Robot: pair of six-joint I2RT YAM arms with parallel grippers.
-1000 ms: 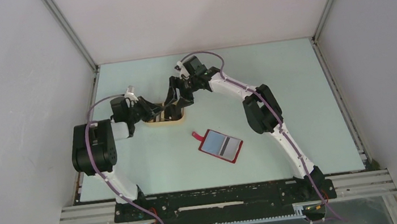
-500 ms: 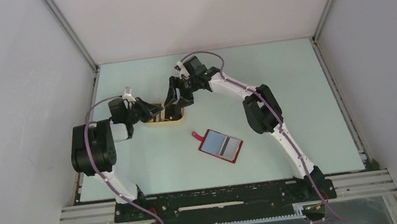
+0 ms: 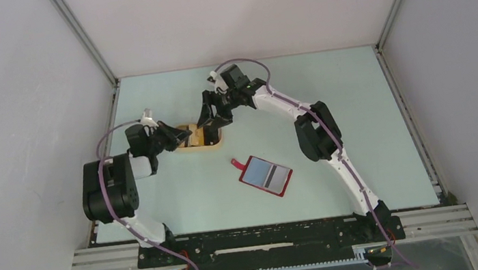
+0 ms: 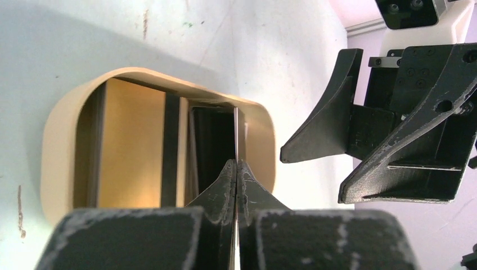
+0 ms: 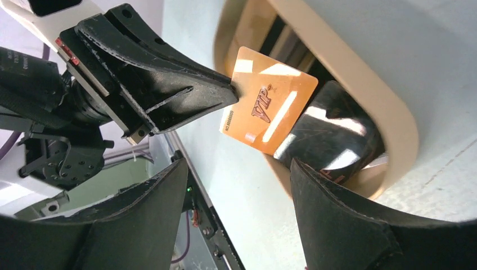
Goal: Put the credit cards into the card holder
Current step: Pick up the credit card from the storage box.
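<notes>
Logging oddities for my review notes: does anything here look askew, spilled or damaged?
Nothing damaged or spilled. Only the orange card sits askew: the left pincer pinches its edge, holding it tilted over the dish. The card holder lies open.

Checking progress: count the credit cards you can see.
3 clear: an orange card pinched in the left gripper above the tan dish; a glossy black card and a gold card lying in the dish. More may be hidden underneath.

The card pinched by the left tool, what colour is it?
The card is orange with dark VIP lettering, clearest in the right wrist view.
</notes>
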